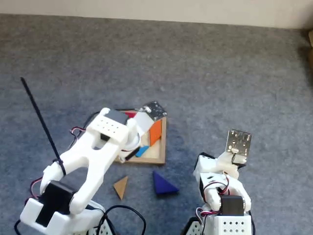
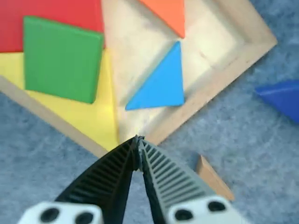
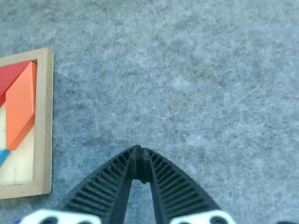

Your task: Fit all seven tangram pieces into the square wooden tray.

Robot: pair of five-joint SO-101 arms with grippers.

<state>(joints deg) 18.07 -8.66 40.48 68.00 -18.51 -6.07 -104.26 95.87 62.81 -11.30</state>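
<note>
The square wooden tray (image 1: 164,139) holds 5 pieces (image 2: 161,81). The dark blue triangle (image 1: 163,184) and the small tan triangle (image 1: 121,186) wait at its 6 o'clock. The left gripper (image 2: 138,140) and the right gripper (image 3: 138,150) are both closed and empty.

The square wooden tray (image 2: 210,84) lies flat, partly filled. Inside it are a red piece (image 2: 56,9) and a yellow triangle (image 2: 93,119) edge to edge, with a green square (image 2: 63,58) across their seam. An orange parallelogram (image 2: 168,11) and a light blue triangle (image 2: 161,84) sit loosely on the tray's bare floor. Outside the tray, near one rim, lie a dark blue triangle (image 1: 163,183) and a tan triangle (image 1: 121,186), apart from each other.
</note>
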